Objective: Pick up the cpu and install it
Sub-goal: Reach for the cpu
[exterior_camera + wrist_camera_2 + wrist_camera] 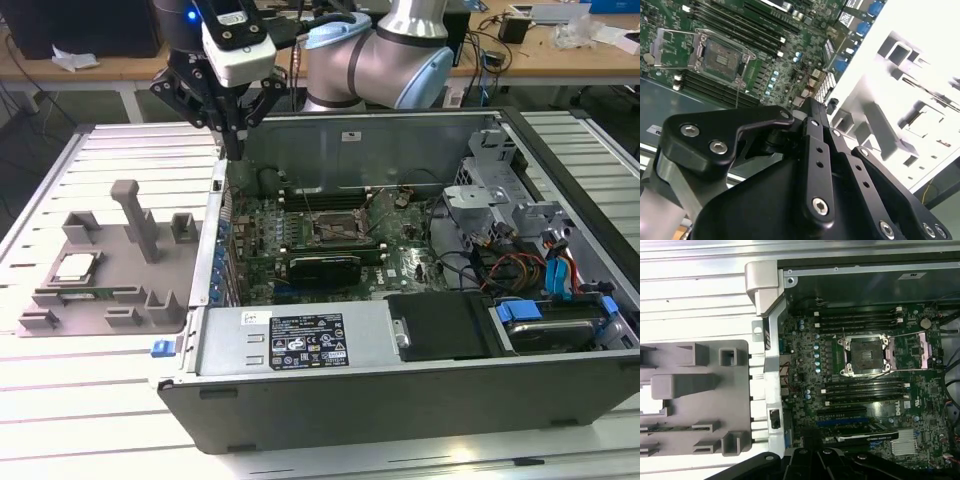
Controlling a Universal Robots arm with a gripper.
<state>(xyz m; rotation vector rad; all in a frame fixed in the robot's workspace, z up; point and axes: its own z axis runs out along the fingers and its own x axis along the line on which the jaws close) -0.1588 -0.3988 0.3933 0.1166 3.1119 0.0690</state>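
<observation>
Fingers clenched on nothing, tips drawn together; gripper (233, 148) hangs just above the case wall (222, 200) on the side facing the fixture tray (165, 275); cpu (75, 266) lies flat in a tray recess, on the worktop (100, 400) outside the case, well apart from the gripper; nothing installed yet, socket (333, 226) inside the case stands bare. Risks, as judged: the chip is thin and sits low between tray ribs, so a shallow or off-centre pinch could slip or tip it; the tray's tall post stands near it on the case side and could foul a finger; carried over the wall too low, the chip could clip the wall's edge; set down skewed in the socket, it could bend the contacts. Views: the exterior view gives the cpu's metal top and the height of the gripper over the wall; the first wrist view looks straight down on the socket (863, 356) with its frame swung open beside it; the second wrist view shows the finger linkage close up, tray washed out pale beyond the wall.
</observation>
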